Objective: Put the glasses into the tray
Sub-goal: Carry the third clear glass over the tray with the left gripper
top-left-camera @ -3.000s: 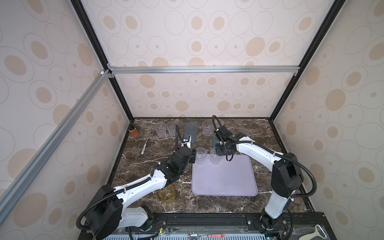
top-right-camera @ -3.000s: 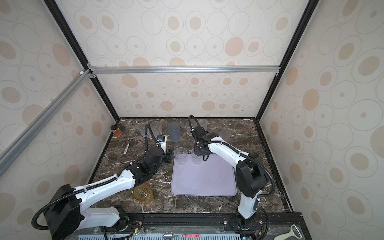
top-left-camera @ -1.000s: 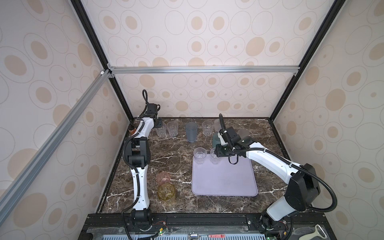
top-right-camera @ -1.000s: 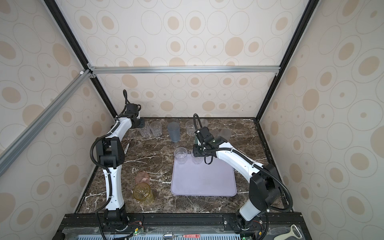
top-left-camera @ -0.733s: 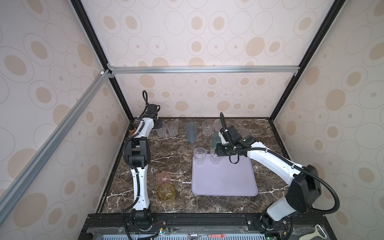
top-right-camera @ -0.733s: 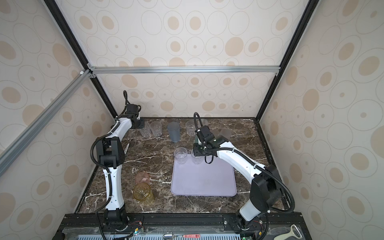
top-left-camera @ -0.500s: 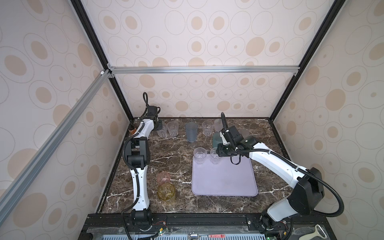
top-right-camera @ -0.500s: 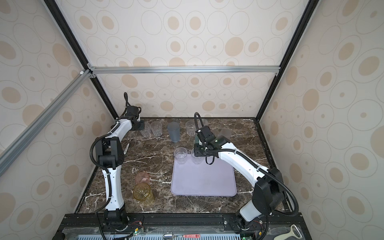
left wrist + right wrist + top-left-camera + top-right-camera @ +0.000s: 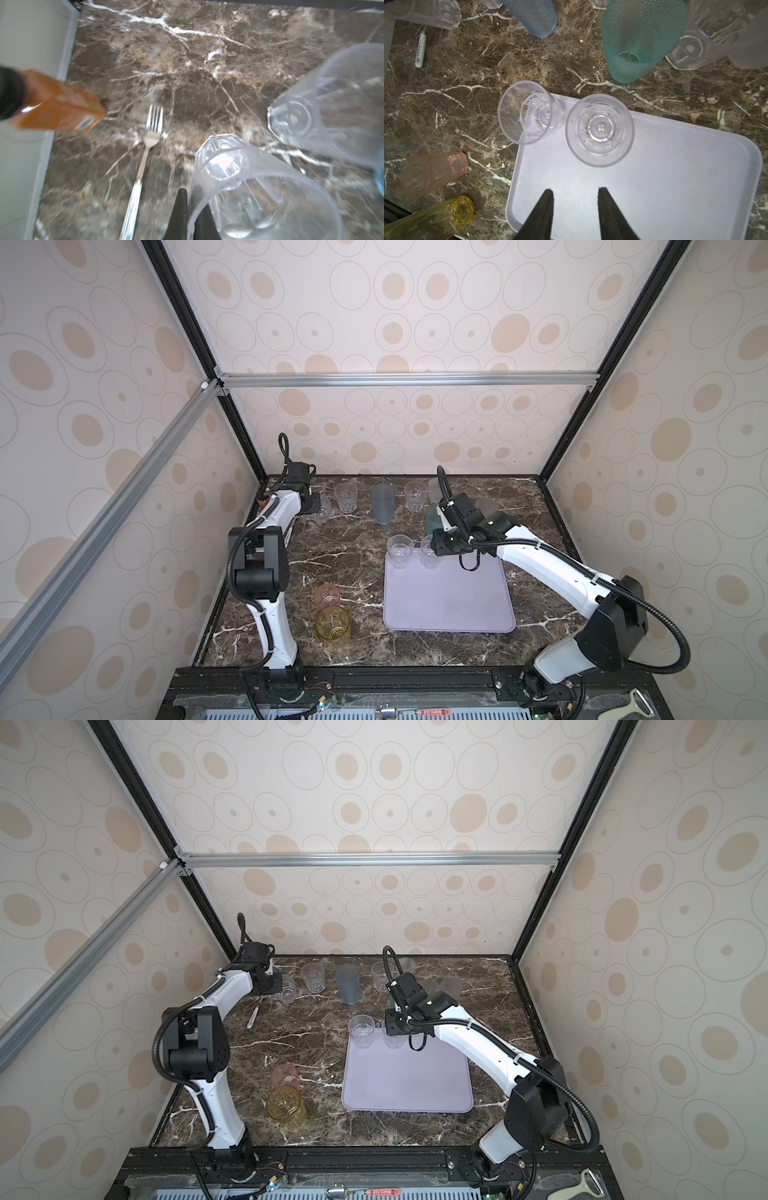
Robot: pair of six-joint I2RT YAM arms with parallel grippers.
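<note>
- The left arm (image 9: pixel 282 506) was near the middle of the bench (image 9: pixel 345 564) a moment ago. It has now reached out to the far left corner.
- The left jaws were partly apart there and have just squeezed shut. They pinch the wall of a clear glass (image 9: pixel 259 197), one side inside the cup and one side outside.
- In a top view this clear glass (image 9: pixel 322 510) is at the end of the arm, well apart from the tray (image 9: pixel 449 601). I cannot tell if it has left the bench yet.
- So this glass looks caught. I think the next job is to lift it and carry it to the tray.
- The right arm (image 9: pixel 540 560) has hardly moved. The right jaws stay apart over the tray with nothing between them.
- Two small clear glasses (image 9: pixel 600 128) stand upright at the far edge of the tray, just beside each other, so that part looks done.
- The tray is mostly bare. The other glasses wait on the bench: a tall blue-grey one (image 9: pixel 382 504), a teal one (image 9: pixel 633 41), a pink one (image 9: pixel 327 595) and a yellow one (image 9: pixel 332 624).
- A fork (image 9: pixel 152 128) and an orange bottle (image 9: pixel 56 108) lie near the caught glass. They should be left where they are.
</note>
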